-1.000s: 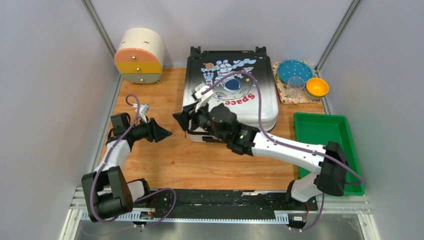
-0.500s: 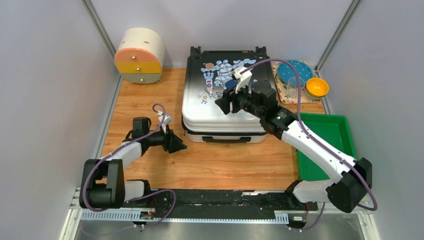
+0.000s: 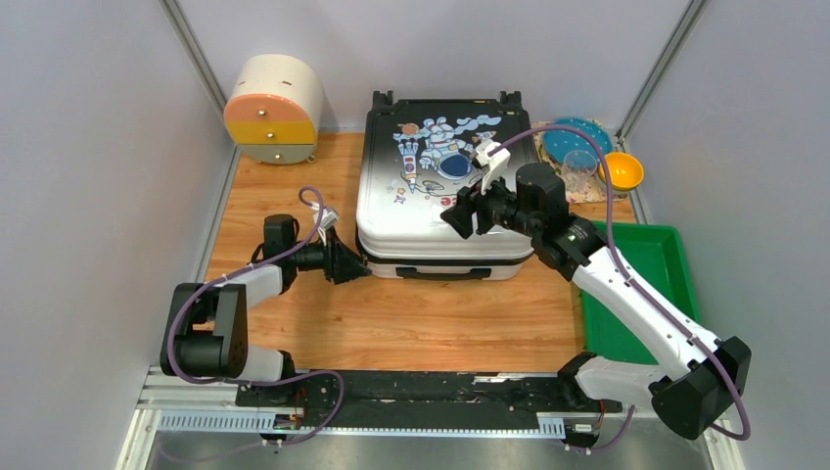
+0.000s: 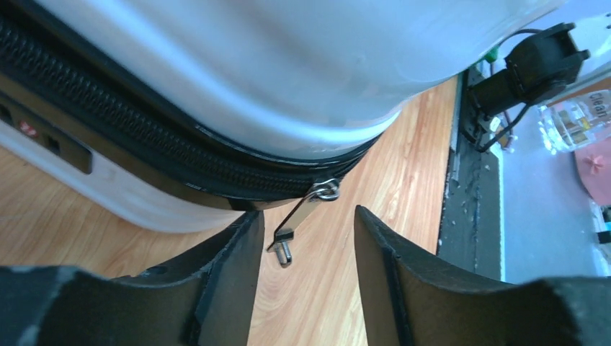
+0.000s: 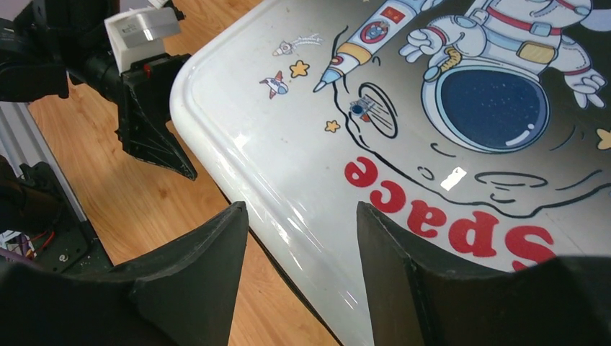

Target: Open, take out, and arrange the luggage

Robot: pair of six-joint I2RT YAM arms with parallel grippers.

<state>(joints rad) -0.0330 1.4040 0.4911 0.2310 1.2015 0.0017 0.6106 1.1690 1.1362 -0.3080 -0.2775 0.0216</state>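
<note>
Zipper pull (image 4: 302, 218) dangles at the near-left corner of the closed luggage (image 3: 450, 186), above the desk, just at the mouth of the left gripper's (image 3: 354, 266) parted jaws, while the right gripper (image 3: 460, 217), also parted, hangs over the lid.

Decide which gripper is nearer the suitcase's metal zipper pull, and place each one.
Left. The left gripper is open at the near-left corner of the suitcase, the zipper pull hanging just off its fingertips. The right gripper hovers open over the suitcase, further right.
</note>
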